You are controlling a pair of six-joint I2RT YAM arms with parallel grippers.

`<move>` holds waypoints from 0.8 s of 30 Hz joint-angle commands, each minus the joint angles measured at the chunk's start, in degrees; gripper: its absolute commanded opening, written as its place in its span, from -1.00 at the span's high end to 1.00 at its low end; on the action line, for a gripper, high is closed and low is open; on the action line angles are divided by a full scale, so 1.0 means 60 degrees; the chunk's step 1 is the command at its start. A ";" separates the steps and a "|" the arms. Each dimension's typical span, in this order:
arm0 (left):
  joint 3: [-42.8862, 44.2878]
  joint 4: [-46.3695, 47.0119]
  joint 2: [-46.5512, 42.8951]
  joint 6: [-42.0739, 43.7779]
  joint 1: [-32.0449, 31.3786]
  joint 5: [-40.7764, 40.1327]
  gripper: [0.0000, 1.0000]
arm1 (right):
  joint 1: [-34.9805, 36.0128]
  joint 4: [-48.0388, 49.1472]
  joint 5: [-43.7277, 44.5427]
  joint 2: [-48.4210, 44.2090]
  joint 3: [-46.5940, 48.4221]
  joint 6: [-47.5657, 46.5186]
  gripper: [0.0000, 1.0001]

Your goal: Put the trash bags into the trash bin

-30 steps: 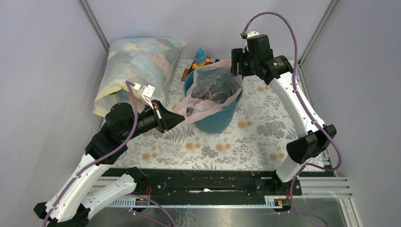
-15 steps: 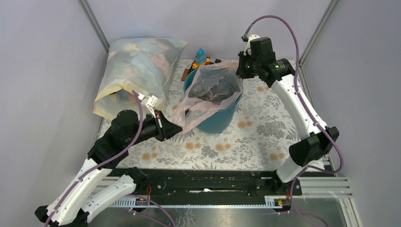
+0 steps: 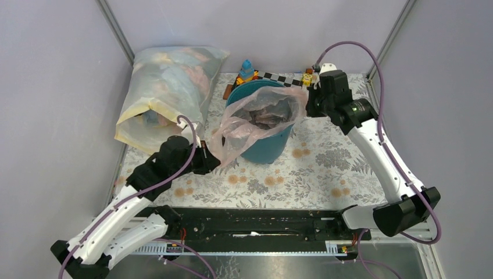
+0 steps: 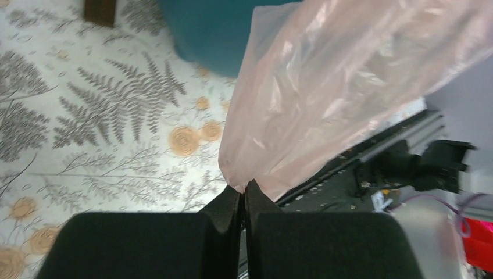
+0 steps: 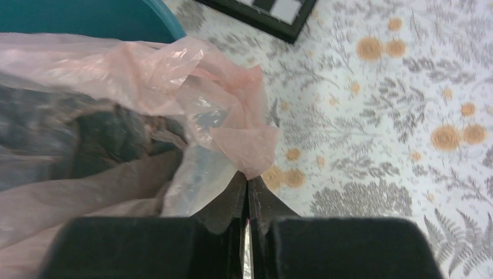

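Note:
The teal trash bin point(image 3: 264, 148) stands mid-table. A pale-pink translucent trash bag point(image 3: 261, 113) lies in its mouth and spills over the near-left rim. My left gripper point(image 3: 212, 161) is shut on the bag's left edge, low beside the bin; in the left wrist view the film point(image 4: 325, 87) rises from the pinched gripper point(image 4: 243, 189), with the bin wall point(image 4: 215, 32) behind. My right gripper point(image 3: 307, 103) is shut on the bag's right edge at the bin's far-right rim; the right wrist view shows the pink film point(image 5: 232, 125) pinched in the gripper point(image 5: 249, 179), beside the bin rim point(image 5: 87, 17).
A large milky-yellow sack point(image 3: 165, 87) with coloured contents lies at the back left. Behind the bin stand a small blue-and-orange toy point(image 3: 247, 71) and a black-and-white checkered board point(image 3: 282, 77). Grey walls close in on both sides; a black rail point(image 3: 256, 224) runs along the near edge.
My right gripper closed on the bag's right edge and pulled it right and down toward the rim. The left gripper drew its edge lower and nearer. The bag's mouth spread over the bin.

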 commanded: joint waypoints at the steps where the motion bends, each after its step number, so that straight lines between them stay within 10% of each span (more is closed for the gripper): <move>1: -0.0497 0.0140 0.0287 0.0186 0.0053 -0.1179 1.00 | -0.0033 0.0423 0.0935 -0.0569 -0.1092 0.0217 0.91; 24: 0.0851 0.2131 0.2700 0.0330 0.0377 -0.4136 1.00 | -0.0546 0.1826 0.0957 0.0427 -0.1047 0.0153 0.20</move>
